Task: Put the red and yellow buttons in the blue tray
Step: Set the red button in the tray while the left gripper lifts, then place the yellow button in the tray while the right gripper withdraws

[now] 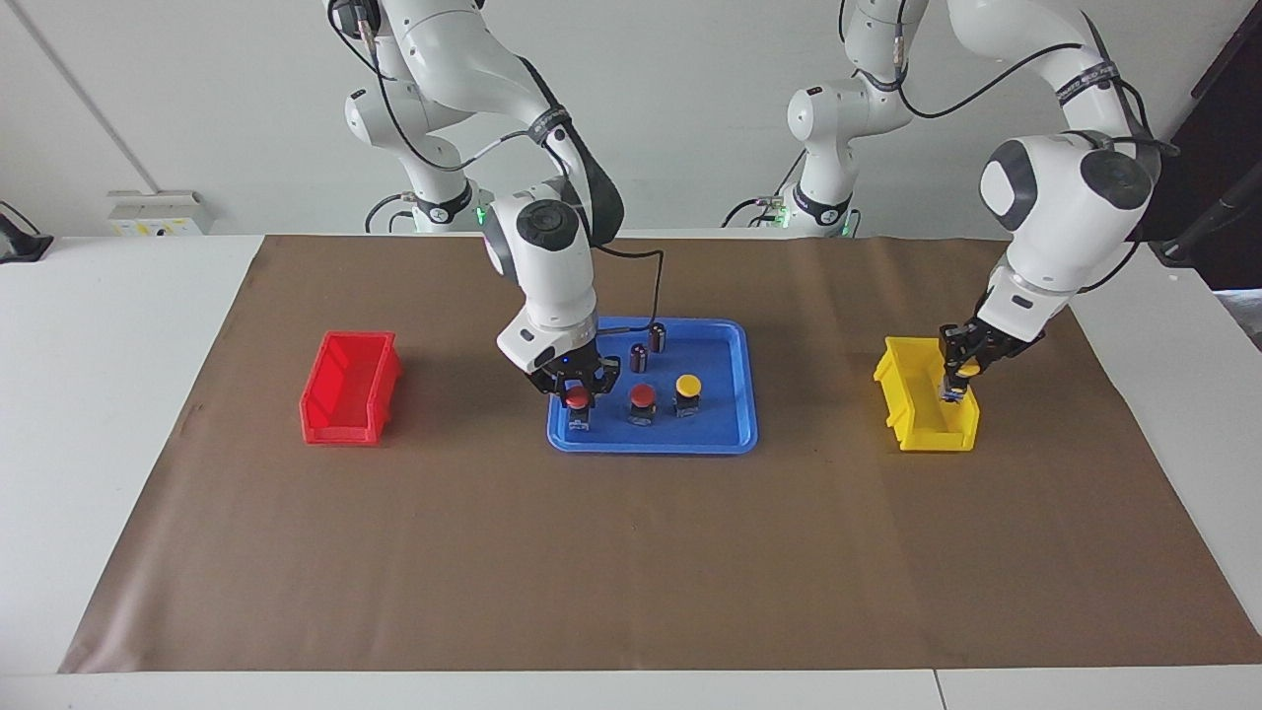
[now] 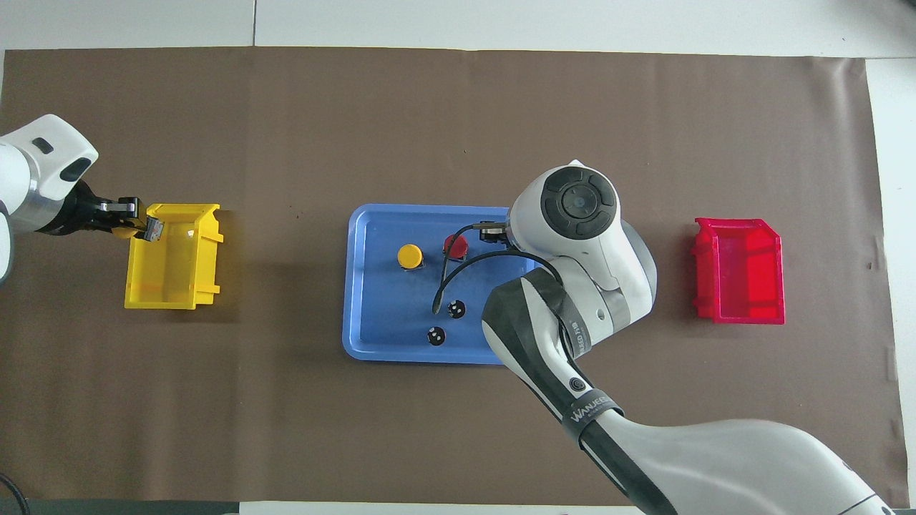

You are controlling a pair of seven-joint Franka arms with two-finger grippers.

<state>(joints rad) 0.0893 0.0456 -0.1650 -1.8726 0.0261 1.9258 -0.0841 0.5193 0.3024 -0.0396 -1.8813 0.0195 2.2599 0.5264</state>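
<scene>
A white table carries a wide brown paper mat (image 1: 631, 552), with a plain white wall rising at the robots' end. At the mat's middle lies the blue tray (image 1: 735, 434). In the tray stand three buttons in a row: a red button (image 1: 578, 399) nearest the right arm's end, a second red button (image 1: 642, 397) beside it, then a yellow button (image 1: 687, 386). Two dark capless cylinders (image 1: 649, 347) stand in the tray nearer the robots.

The right gripper (image 1: 577, 387) is low over the first red button, fingers narrowly around its cap.

The left gripper (image 1: 958, 380) hangs over the yellow bin (image 1: 912, 419), toward the left arm's end from the tray, its fingers closed on another yellow button (image 1: 967, 369). A red bin (image 1: 347, 390) sits toward the right arm's end.
</scene>
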